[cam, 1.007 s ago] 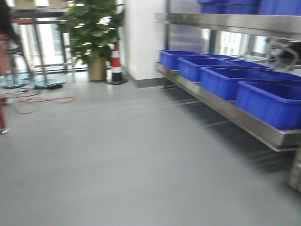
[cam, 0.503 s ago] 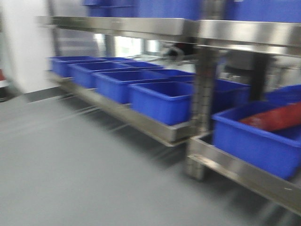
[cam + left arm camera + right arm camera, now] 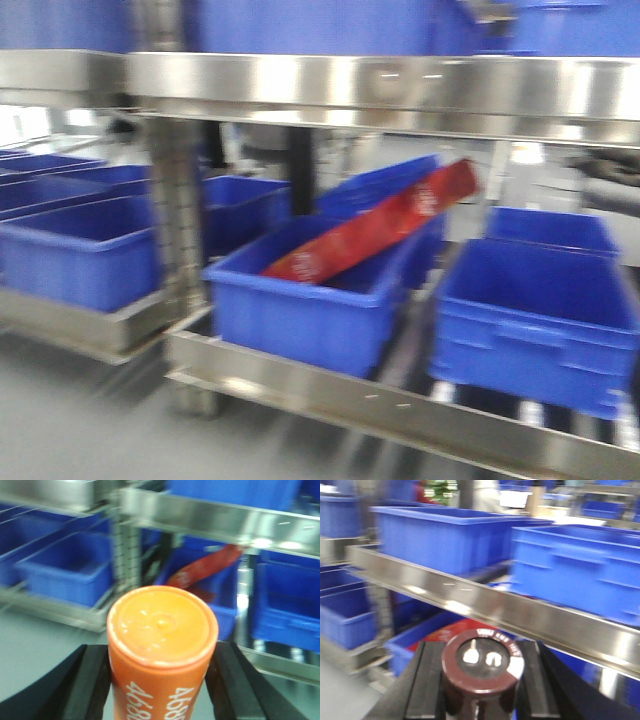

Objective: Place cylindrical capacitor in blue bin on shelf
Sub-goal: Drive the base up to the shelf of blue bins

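The right gripper (image 3: 480, 682) pinches the capacitor (image 3: 481, 661) upright between its 2 pads, below the shelf rail (image 3: 520, 617) at 12 o'clock. The left gripper (image 3: 162, 682) clamps an orange can (image 3: 162, 635). Rising into that rail could knock the capacitor loose, and the blue bin (image 3: 300, 310) at 11 o'clock already holds a red packet (image 3: 380, 225).
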